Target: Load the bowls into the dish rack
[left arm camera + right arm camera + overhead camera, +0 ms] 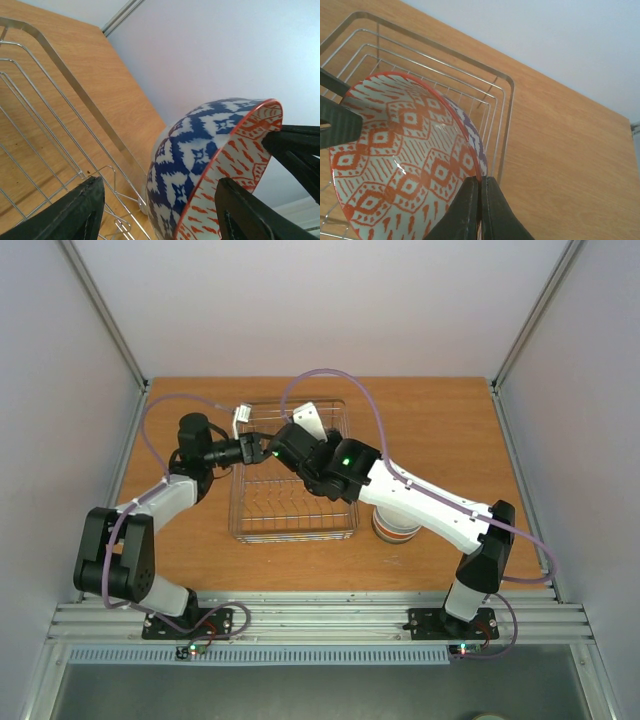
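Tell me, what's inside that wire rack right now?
The dish rack's near half shows only bare wires. The left gripper and the patterned bowl held by the right gripper cover its far half, hiding whatever lies there.

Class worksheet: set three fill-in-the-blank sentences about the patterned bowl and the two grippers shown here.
1. The right gripper is shut on the bowl's ____.
2. The bowl's outside is patterned white and ____.
3. The left gripper's jaws stand ____.
Missing words: rim; blue; open.
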